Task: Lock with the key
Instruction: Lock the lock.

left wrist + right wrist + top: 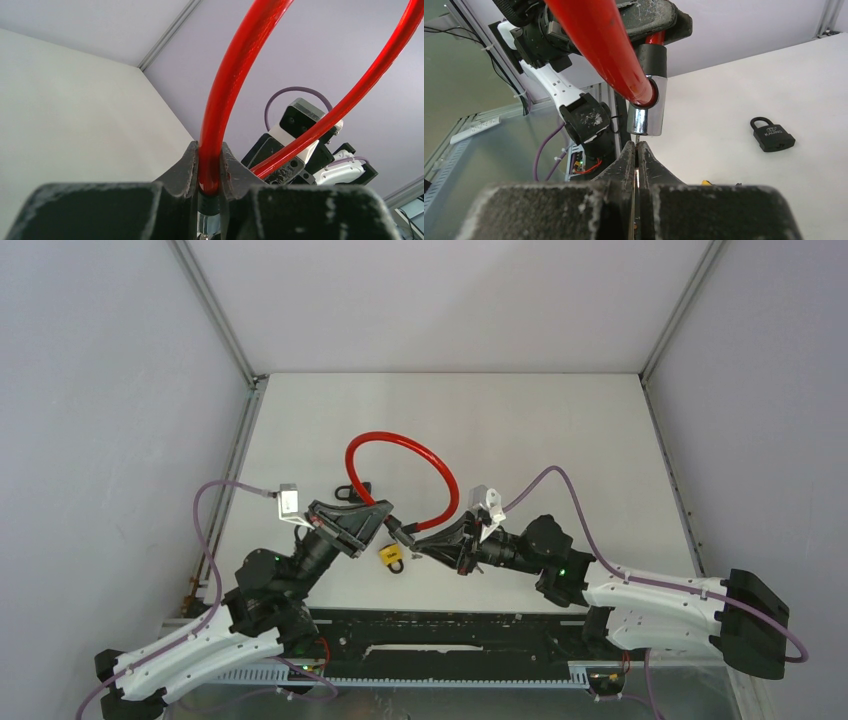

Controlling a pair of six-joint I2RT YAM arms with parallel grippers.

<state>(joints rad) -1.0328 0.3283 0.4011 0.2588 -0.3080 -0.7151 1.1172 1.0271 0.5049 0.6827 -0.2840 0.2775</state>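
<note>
The springy red cable (235, 65) is gripped by the left claw (209, 157) just above its chrome barrel (647, 112), while the thin, probably slippery key (637, 142) is pinched in the clenched right claw (637, 152) just below the barrel

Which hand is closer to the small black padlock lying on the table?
Left. The left hand, clamping the red cable loop, is high above the table on the black padlock's side; the right hand is farther right.

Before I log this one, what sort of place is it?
Likely a robot lab test cell: white tabletop, grey wall panels, left arm and right arm bolted at its edge, red looped cable lock between them.
</note>
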